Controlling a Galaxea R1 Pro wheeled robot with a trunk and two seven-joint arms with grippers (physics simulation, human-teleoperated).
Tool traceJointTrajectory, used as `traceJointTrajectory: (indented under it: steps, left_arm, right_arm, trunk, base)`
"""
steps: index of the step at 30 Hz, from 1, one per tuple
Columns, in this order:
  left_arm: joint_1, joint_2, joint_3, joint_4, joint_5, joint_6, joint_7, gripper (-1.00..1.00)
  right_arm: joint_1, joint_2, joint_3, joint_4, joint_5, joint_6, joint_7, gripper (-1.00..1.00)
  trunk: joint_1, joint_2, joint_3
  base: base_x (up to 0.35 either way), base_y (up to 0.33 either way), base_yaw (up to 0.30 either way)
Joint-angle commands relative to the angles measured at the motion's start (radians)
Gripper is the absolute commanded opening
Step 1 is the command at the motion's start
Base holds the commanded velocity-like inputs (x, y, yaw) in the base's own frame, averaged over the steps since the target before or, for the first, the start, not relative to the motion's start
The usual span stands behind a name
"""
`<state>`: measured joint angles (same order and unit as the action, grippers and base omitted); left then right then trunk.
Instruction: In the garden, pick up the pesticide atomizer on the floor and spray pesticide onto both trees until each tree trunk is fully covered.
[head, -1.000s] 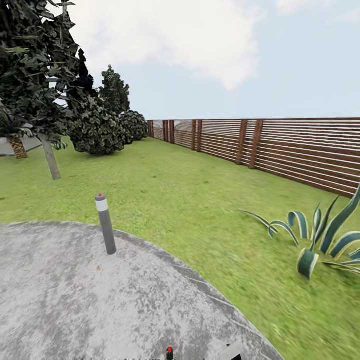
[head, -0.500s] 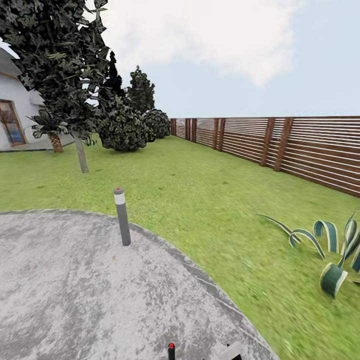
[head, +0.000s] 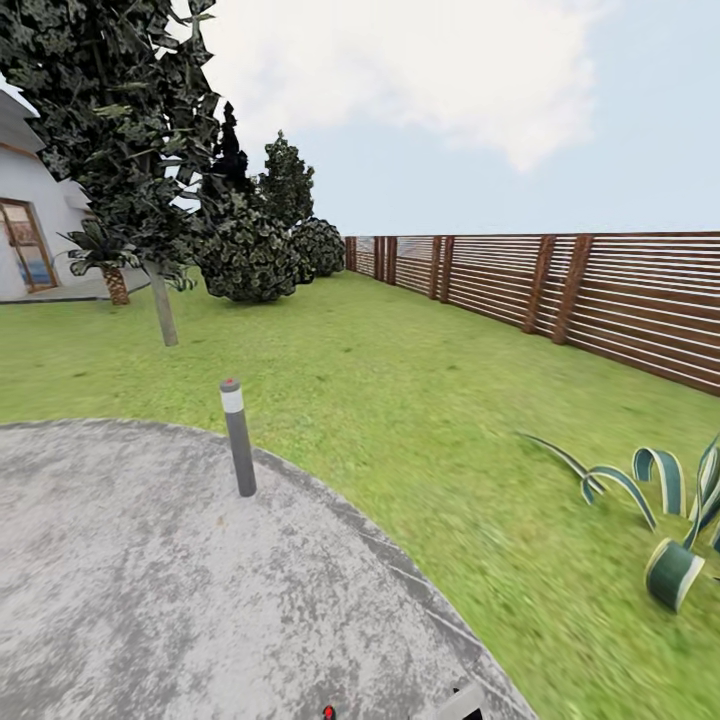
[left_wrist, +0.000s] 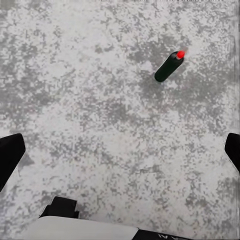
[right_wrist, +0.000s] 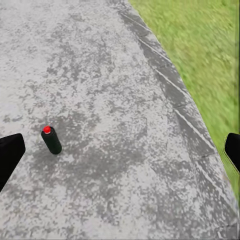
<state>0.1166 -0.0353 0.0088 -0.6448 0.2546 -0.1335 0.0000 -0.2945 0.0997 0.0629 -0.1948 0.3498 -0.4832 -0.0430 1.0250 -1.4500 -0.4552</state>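
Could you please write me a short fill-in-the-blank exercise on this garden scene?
1. The atomizer stands upright on the grey ____.
2. The dot on top of the atomizer is ____.
3. The left hand and the right hand are both ____, holding nothing.
4. The fence at the lawn's edge is made of horizontal ____ slats.

Missing words: paving; red; open; wooden

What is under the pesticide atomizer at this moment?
The pesticide atomizer stands upright on the mottled grey paved pad, with a dark shadow beside its base. The patch of paving directly beneath its base is covered.
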Motion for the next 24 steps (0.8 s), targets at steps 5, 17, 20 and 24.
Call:
traceJointTrajectory:
  steps: [5, 17, 20, 24]
  left_arm:
    - [0.000, 0.000, 0.000, 0.000, 0.000, 0.000, 0.000, 1.00]
    - [0.000, 0.000, 0.000, 0.000, 0.000, 0.000, 0.000, 1.00]
    - [0.000, 0.000, 0.000, 0.000, 0.000, 0.000, 0.000, 1.00]
    - [0.000, 0.000, 0.000, 0.000, 0.000, 0.000, 0.000, 1.00]
  right_arm:
    - [0.000, 0.000, 0.000, 0.000, 0.000, 0.000, 0.000, 1.00]
    - [0.000, 0.000, 0.000, 0.000, 0.000, 0.000, 0.000, 1.00]
    - [0.000, 0.000, 0.000, 0.000, 0.000, 0.000, 0.000, 1.00]
    - [0.000, 0.000, 0.000, 0.000, 0.000, 0.000, 0.000, 1.00]
  trunk:
    - [0.000, 0.000, 0.000]
    - [0.000, 0.000, 0.000]
    - [0.000, 0.000, 0.000]
    - [0.000, 0.000, 0.000]
  base:
    - [0.208, -0.203, 0.018]
    - [0.050, -0.046, 0.233]
    - [0.002, -0.002, 0.297]
    - [0.016, -0.008, 0.298]
